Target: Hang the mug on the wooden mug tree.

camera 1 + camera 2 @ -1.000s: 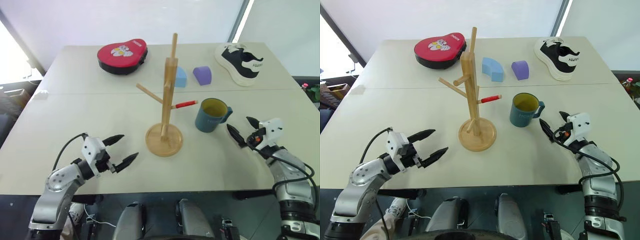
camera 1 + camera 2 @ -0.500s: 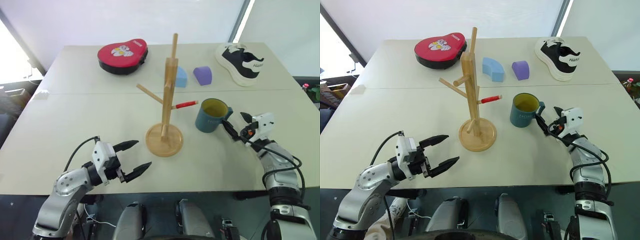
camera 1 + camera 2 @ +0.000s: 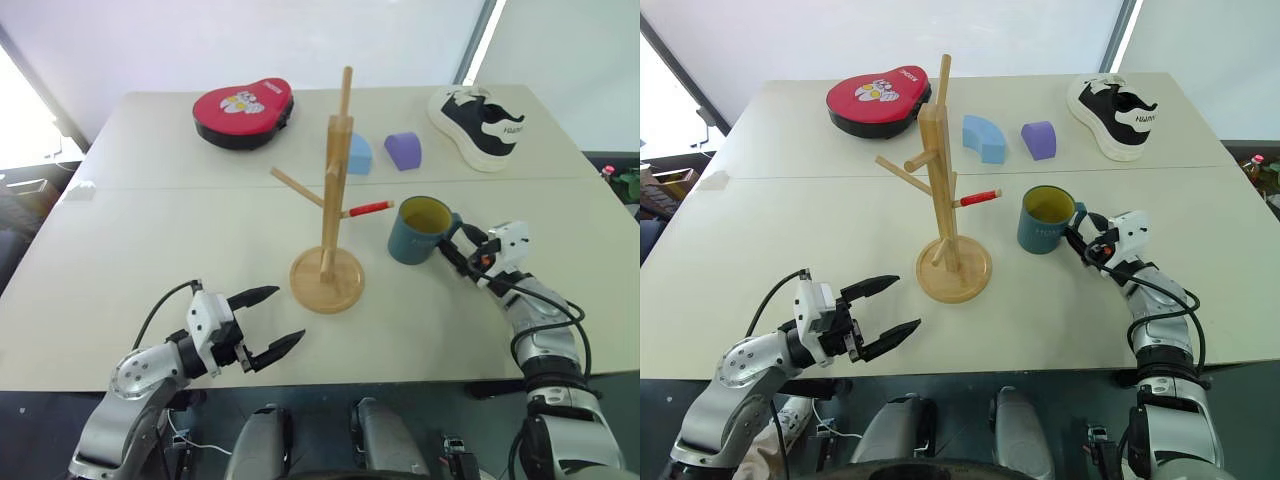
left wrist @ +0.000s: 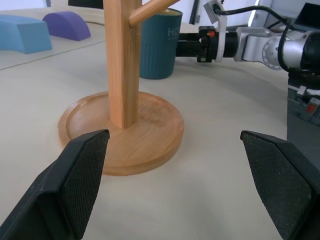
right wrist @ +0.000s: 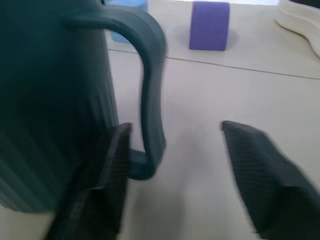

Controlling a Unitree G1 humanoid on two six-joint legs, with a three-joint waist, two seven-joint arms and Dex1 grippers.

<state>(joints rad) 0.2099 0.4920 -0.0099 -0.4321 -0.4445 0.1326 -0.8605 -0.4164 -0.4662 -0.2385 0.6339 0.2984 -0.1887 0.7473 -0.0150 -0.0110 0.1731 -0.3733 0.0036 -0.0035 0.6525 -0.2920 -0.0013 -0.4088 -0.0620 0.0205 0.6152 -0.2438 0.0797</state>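
A: Right of the wooden mug tree (image 3: 329, 235), on the table (image 3: 180, 230), the mug (image 3: 420, 230) is standing upright, its loop handle sticking out on the side away from the post.

B: And that is the side the right gripper (image 3: 462, 248) is coming from?

A: Yes. It is reaching level at the handle, and in the right wrist view one finger is sitting in the gap between the handle and the mug's wall while the other is standing outside the loop. So the jaws are straddling the handle, parted, not yet pinching it.

B: Is the left gripper (image 3: 265, 322) doing anything?

A: It is hovering near the table edge, on the near left of the tree's round base, jaws spread wide with nothing between them. The tree is standing between it and the mug, so the right arm is plainly the nearer one.

B: Which way does the mug then have to go?

A: I am judging it has to rise and travel left toward the post; the red-tipped peg (image 3: 368, 209) is pointing right at the mug, just beside its rim, so that looks like the closest hook.
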